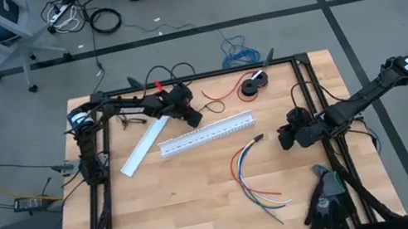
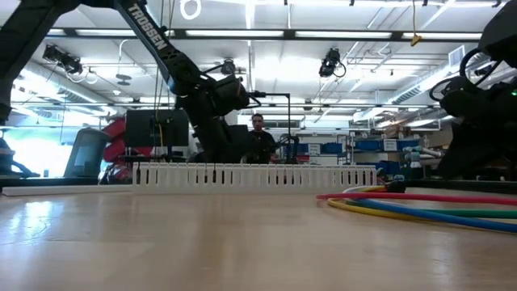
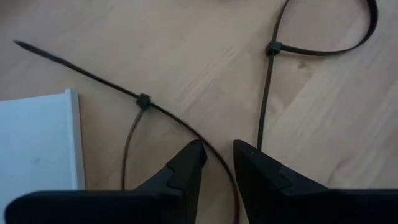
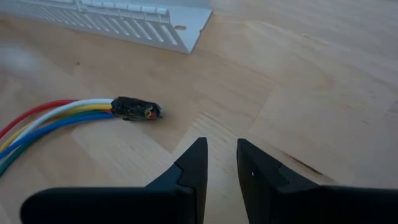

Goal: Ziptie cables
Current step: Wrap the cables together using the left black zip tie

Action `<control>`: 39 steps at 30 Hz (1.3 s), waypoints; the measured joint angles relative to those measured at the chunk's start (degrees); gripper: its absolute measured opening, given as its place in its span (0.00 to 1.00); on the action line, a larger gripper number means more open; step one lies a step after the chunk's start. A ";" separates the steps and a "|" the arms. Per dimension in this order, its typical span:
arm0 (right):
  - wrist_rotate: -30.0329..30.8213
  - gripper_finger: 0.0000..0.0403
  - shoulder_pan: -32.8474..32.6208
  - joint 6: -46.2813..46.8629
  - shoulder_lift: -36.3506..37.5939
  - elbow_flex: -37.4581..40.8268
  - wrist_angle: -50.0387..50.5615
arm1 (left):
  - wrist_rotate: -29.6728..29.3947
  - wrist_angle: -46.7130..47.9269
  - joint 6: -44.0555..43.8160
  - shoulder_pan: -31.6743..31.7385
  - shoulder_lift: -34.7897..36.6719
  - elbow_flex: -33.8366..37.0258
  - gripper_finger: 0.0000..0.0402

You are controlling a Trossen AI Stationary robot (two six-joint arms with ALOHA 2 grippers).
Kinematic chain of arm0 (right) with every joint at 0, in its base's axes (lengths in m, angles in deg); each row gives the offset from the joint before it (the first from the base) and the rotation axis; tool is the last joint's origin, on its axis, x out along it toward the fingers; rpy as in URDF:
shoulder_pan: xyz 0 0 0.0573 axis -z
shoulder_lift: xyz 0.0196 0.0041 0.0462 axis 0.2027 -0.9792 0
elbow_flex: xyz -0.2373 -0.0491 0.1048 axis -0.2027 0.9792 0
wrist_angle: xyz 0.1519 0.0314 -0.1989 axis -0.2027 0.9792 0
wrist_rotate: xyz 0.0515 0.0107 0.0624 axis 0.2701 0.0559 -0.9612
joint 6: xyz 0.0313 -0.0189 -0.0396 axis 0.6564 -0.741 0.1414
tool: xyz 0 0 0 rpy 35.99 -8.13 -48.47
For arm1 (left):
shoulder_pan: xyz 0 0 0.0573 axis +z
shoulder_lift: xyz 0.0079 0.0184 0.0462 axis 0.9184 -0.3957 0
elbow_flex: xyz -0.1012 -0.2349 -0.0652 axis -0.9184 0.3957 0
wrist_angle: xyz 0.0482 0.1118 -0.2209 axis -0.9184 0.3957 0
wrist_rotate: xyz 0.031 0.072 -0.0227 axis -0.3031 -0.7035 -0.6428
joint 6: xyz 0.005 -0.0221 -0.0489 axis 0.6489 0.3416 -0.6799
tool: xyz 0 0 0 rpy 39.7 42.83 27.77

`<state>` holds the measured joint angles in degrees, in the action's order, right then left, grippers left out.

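Note:
The cables (image 1: 253, 175), a bunch of red, white, yellow, blue and green wires, lie curved on the wooden table right of centre. Their black-sleeved end (image 4: 137, 109) lies just ahead of my right gripper (image 4: 217, 155), which hangs over bare wood, narrowly open and with nothing between its fingers. My left gripper (image 1: 192, 118) is a little left of centre, toward the far side of the table, pointing steeply down, also narrowly open. Two looped black zip ties (image 3: 143, 99) (image 3: 273, 48) lie on the wood below it. One zip tie's strap (image 3: 211, 146) runs into the gap between its fingertips (image 3: 217, 158). My left gripper comes down from above with a fingertip on either side of one zip tie's strap (image 3: 214, 152), which lies flat on the table. Whether the fingers touch the strap I cannot tell.
A white slotted duct (image 1: 208, 135) lies across the middle of the table, with a flat white cover (image 1: 145, 146) to its left. A thin red wire (image 1: 222, 94) and a black roll (image 1: 253, 85) lie at the far edge. Black gloves (image 1: 329, 202) lie near right. A person (image 2: 257, 129) stands far behind.

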<state>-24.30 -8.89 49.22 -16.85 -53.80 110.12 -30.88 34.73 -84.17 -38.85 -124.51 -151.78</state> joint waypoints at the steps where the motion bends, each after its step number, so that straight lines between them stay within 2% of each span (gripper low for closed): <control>1: 0.01 0.18 0.00 0.00 0.04 0.00 0.02 | -0.33 0.40 0.00 -0.05 -0.49 -0.47 0.26; 5: 0.00 0.18 0.00 -0.01 -0.02 0.00 -0.22 | -1.98 0.84 0.21 -0.42 -1.06 -1.71 0.21; 10: -0.02 0.18 0.00 0.01 0.00 0.00 -0.24 | -2.95 1.08 1.99 -0.51 -1.34 -3.06 0.03; 18: -0.45 0.19 0.00 -0.01 -0.43 0.00 -0.31 | -3.22 0.42 4.02 -1.94 0.29 -4.37 0.01; 23: -0.50 0.18 0.00 -1.30 -0.44 0.00 -0.12 | 4.33 -2.76 7.68 -5.23 3.33 -4.37 0.00; 27: -0.60 0.19 0.00 -2.63 -0.44 0.00 -0.22 | 6.41 -5.82 9.49 -9.30 5.10 -4.41 0.00; 29: -2.31 0.19 0.00 -2.62 -0.44 0.00 -0.54 | 6.63 -7.34 9.49 -11.30 5.67 -4.41 0.00; 33: -11.29 0.18 -0.32 -5.13 -0.44 0.00 -3.61 | 6.56 -8.12 8.48 -15.51 6.02 -4.41 0.00; 35: -13.02 0.18 -1.56 -5.97 -0.42 0.00 -5.77 | 6.31 -8.95 7.57 -17.59 6.09 -4.41 0.00; 39: -7.38 0.18 -5.92 -5.75 -0.60 0.00 -8.10 | 3.60 -9.56 6.11 -21.59 6.11 -4.41 0.00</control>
<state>-31.68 -14.81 43.47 -17.45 -53.80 102.02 -27.28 25.18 -78.06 -60.44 -118.40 -156.20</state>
